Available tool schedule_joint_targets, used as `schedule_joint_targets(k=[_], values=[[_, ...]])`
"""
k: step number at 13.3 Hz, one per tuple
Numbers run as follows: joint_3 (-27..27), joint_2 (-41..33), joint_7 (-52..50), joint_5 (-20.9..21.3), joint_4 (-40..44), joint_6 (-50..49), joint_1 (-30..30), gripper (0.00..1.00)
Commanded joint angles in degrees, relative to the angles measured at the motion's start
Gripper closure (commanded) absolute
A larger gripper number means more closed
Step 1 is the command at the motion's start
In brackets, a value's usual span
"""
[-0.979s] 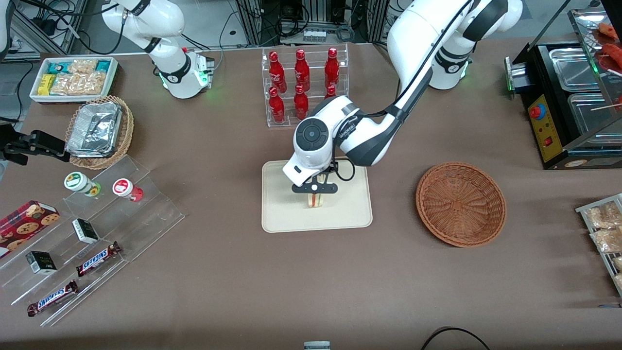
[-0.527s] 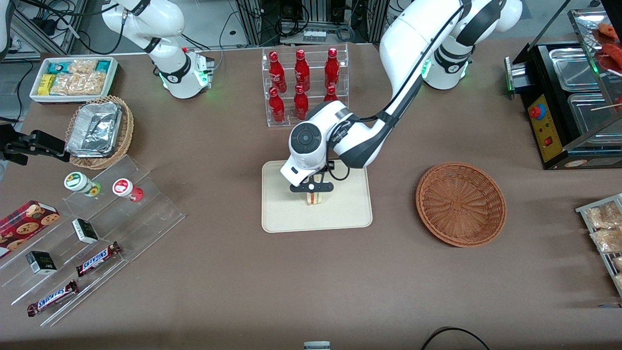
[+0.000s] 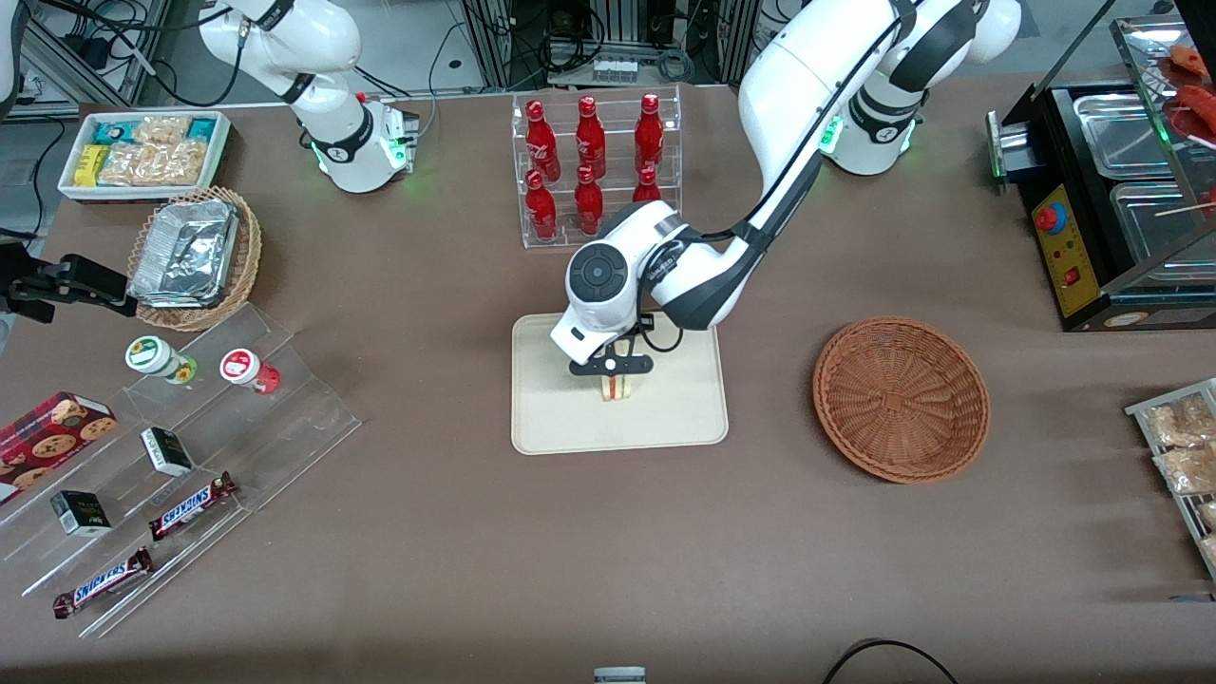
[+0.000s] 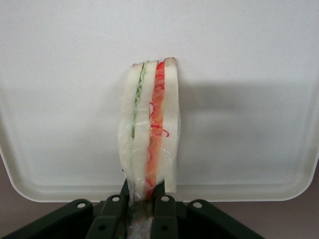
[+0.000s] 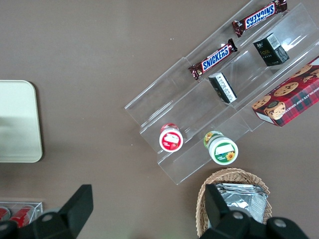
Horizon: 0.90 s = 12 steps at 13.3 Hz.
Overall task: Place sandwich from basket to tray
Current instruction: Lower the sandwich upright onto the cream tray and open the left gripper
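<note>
Sandwich [image 4: 149, 144] stands on its edge, pinched between my gripper's [image 3: 614, 373] two fingers [image 4: 158, 209], low over the middle of the tray [image 3: 551, 418], with the cut side and its red, orange and green layers facing my wrist camera. I judge this the setting-down step: the basket [image 3: 901, 397] lies empty, well apart to my left, and the wedge seems at or just above the tray floor, though I cannot tell if it touches. Next I should spread the fingers gently, then lift straight up so the wedge does not topple or drag.
</note>
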Motion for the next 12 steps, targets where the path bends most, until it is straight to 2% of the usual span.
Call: schedule_joint_targets(k=[1, 5, 9, 12], values=[[0.8, -1.3, -1.0, 0.3, -0.2, 0.2, -0.7, 0.0], [1.4, -6.4, -1.2, -0.4, 0.2, -3.4, -0.1, 0.0], [1.7, -12.8, -1.3, -1.7, 0.3, -8.4, 3.0, 0.0], [1.7, -18.4, -1.1, -2.2, 0.3, -16.1, 7.8, 0.0]])
